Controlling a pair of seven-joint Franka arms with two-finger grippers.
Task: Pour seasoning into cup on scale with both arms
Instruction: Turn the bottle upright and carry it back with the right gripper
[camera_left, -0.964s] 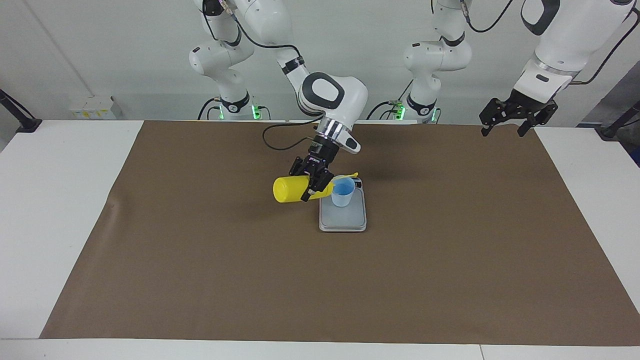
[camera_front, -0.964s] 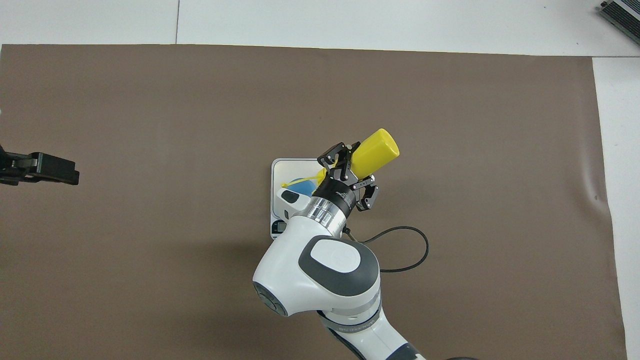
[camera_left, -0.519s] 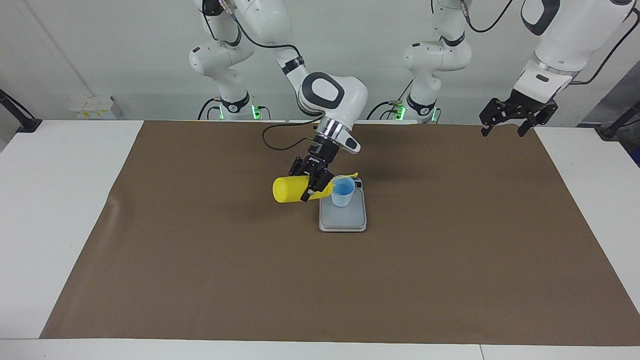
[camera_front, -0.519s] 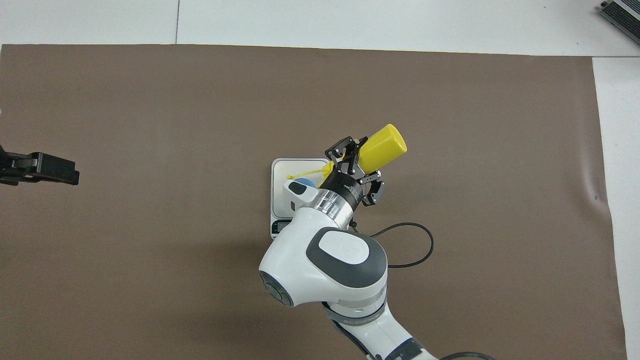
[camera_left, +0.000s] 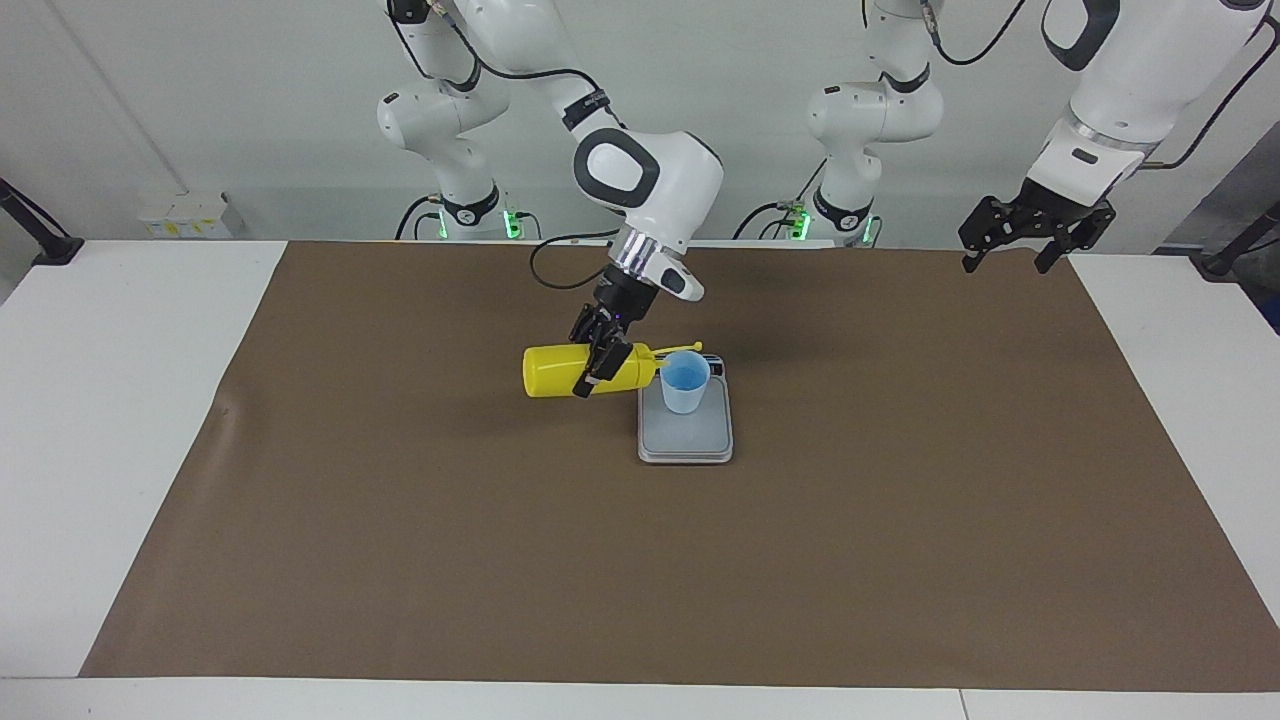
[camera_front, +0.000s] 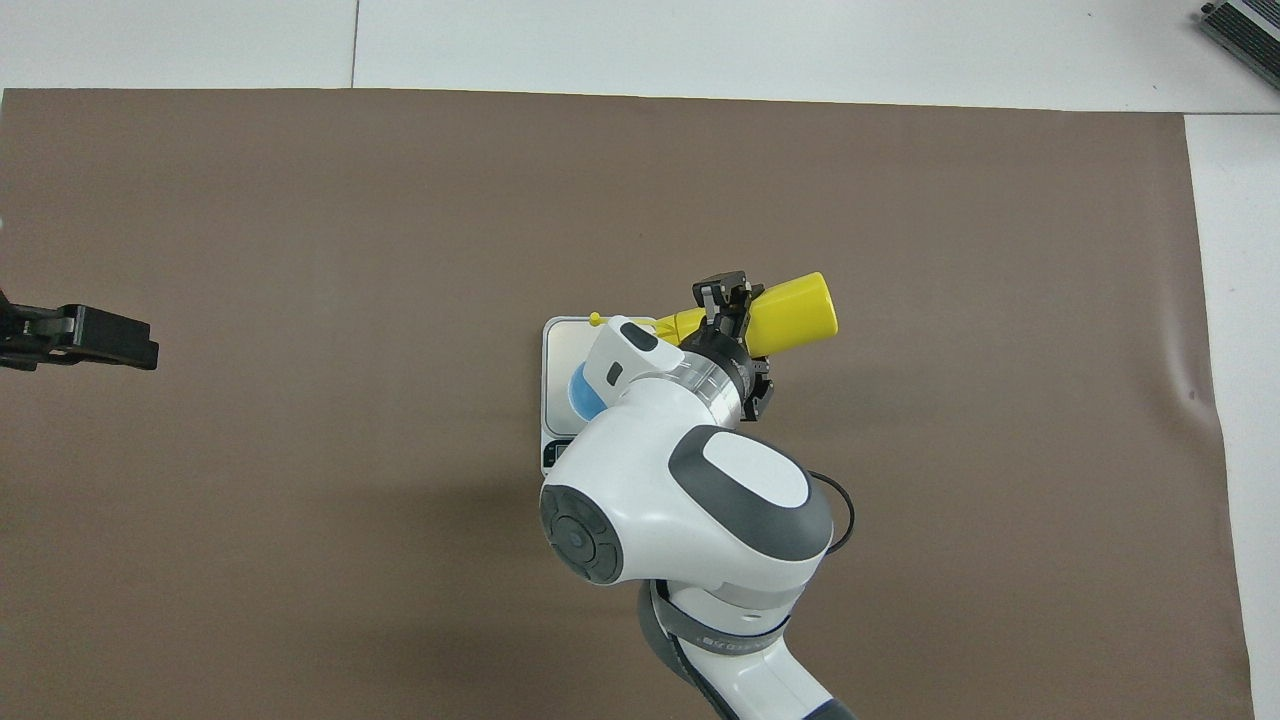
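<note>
A: Facing view first: where does the squeeze bottle (camera_left: 560, 371) lie from the cup (camera_left: 685, 382)?

B: It lies almost level in the air, its long axis toward the cup on the scale (camera_left: 686, 436), nozzle just beside the rim.

A: Which arm?

B: The right gripper (camera_left: 598, 364), fingers pinching the bottle's middle. The left gripper (camera_left: 1008, 243) waits over the left arm's end of the table, fingers spread, empty.

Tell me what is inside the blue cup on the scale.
The cup stands on the scale, showing only a bright blue interior; no seasoning can be made out in it. The right tool holds the bottle sideways beside its rim. In the overhead view the arm covers most of the cup.
</note>
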